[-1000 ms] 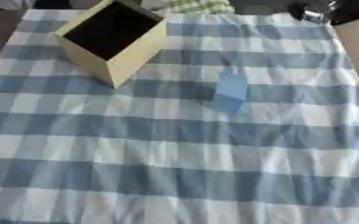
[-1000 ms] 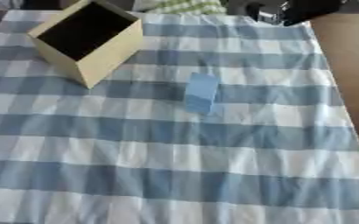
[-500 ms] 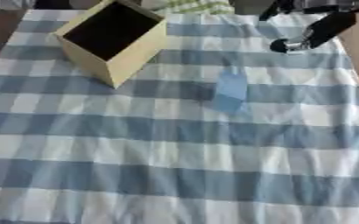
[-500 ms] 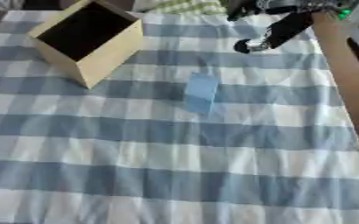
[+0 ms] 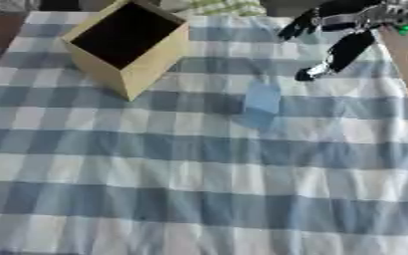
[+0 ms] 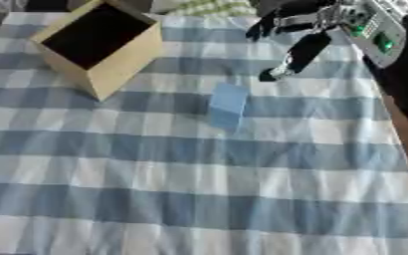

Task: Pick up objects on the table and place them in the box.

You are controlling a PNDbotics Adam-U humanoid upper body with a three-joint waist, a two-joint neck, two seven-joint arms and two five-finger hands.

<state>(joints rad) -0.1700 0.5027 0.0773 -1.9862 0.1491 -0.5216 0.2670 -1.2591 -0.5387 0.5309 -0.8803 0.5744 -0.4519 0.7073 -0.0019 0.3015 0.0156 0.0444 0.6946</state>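
My fingers [image 6: 299, 52] hang spread and empty beyond and to the right of the pale blue block [image 6: 228, 105] (a carton, perhaps) on the table [image 6: 199, 199], so I should descend squarely over it, box [image 6: 99, 47] waiting left.

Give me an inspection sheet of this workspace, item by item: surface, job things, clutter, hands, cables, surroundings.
Surface: table under a blue and white checked cloth, lightly wrinkled.
Job's things: tan open box at the far left, dark inside, nothing visible in it; light blue block standing on the cloth near the middle, right of the box and apart from it.
Clutter: green checked fabric at the far edge behind the box.
Hands: right hand at the upper right, fingers extended downward, above and beyond the block, holding nothing; left hand not in view.
Cables: nothing seen.
Surroundings: brown surface beyond the cloth's right edge; dark shapes at the far edge, unclear.
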